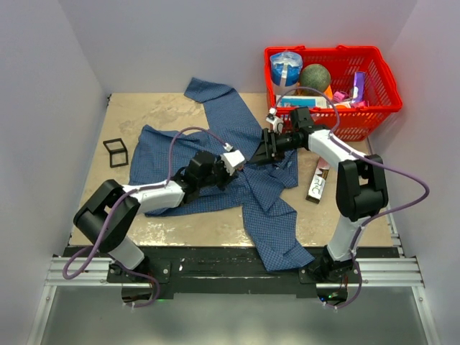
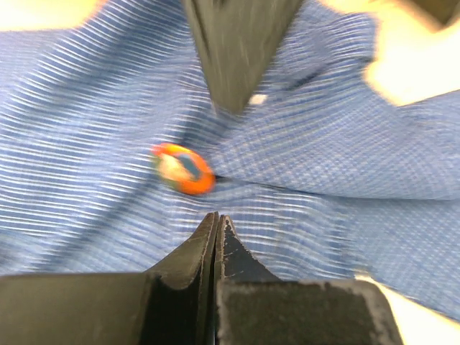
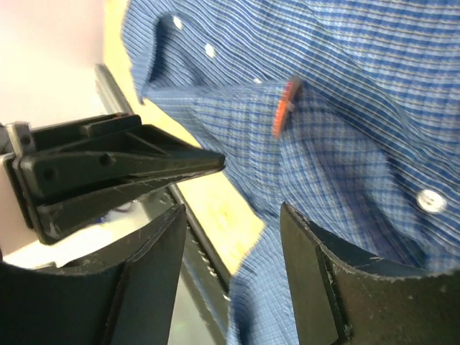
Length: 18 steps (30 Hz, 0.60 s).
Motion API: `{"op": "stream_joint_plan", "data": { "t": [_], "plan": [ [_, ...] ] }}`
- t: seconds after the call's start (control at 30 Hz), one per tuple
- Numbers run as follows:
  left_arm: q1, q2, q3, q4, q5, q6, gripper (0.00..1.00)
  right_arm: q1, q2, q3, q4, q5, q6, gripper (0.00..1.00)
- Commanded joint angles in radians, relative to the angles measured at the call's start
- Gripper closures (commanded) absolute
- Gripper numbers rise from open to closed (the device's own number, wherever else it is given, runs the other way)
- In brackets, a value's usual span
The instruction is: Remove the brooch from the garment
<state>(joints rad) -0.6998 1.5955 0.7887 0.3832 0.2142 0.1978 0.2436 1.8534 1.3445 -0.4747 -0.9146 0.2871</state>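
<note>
On the tan bench (image 1: 144, 108), the limp shirt (image 1: 266, 215) will likely drag; its small hard brooch (image 2: 183, 169) probably needs a rim pinch. The left claw (image 2: 217, 219) sits closed near it; the right claw (image 3: 231, 215) gapes empty.

A red plastic basket (image 1: 359, 122) stands at the far right corner of the tan table (image 1: 144, 115), packed with odds and ends — a blue-and-white roll (image 1: 286, 68), a dull green ball (image 1: 315, 76) just beside it, a purple packet (image 1: 358, 88) toward the right wall, and pink and orange pieces too small to make out. Just in front of the basket a long, mostly white box lies on the tabletop, and well apart from it, near the left edge, sits a small black rectangular frame (image 1: 115, 152). Pale walls (image 1: 215, 36) close the table in on three sides — a metal rail (image 1: 72, 272) runs along the near edge.
</note>
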Motion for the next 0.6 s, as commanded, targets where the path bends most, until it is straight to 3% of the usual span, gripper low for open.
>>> {"op": "stream_joint_plan", "data": {
  "t": [0.0,0.1,0.17,0.37,0.57],
  "plan": [
    [-0.006,-0.013,-0.063,0.088,0.157,-0.261,1.0,-0.038,-0.046,0.005,-0.105,0.086,-0.246,0.42],
    [-0.006,0.0,-0.06,0.095,0.146,-0.259,1.0,-0.037,-0.051,-0.014,-0.097,0.148,-0.32,0.42],
    [-0.004,0.001,-0.049,0.083,0.091,-0.247,0.82,-0.029,-0.062,-0.022,-0.071,0.198,-0.341,0.43],
    [0.036,0.043,0.075,0.056,0.083,-0.325,0.67,-0.024,-0.137,-0.053,0.019,0.292,-0.379,0.44],
    [0.042,0.199,0.343,-0.208,-0.013,-0.498,0.55,-0.024,-0.217,-0.117,0.068,0.336,-0.31,0.44]
  ]
}}
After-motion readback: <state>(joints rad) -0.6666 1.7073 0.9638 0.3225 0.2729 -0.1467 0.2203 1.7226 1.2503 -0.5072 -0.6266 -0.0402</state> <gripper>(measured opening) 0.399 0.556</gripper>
